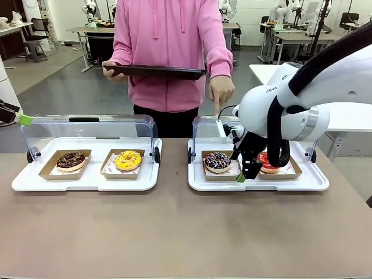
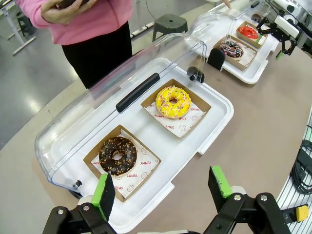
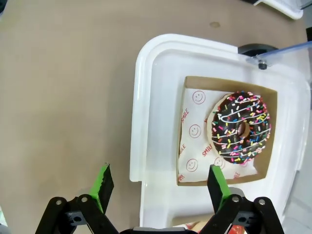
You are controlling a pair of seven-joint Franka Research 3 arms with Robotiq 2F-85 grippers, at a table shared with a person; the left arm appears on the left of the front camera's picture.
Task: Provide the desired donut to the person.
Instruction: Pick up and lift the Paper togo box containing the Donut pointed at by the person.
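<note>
The person's hand [image 1: 221, 92] points down toward the chocolate sprinkled donut [image 1: 217, 161], which sits in its cardboard tray [image 3: 219, 84] on the right white tray [image 1: 256, 185]. The right gripper [image 3: 161, 181] hovers just short, jaws apart. I'd pinch the cardboard rim, not the icing. The left gripper [image 2: 163, 187], jaws apart too, hangs by the left white tray [image 2: 214, 114].

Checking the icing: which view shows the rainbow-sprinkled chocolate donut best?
Right wrist view: the sprinkled donut sits close, seen from above, unblocked. The front view shows it small and low-angled; the left wrist view, tiny and far off.
</note>
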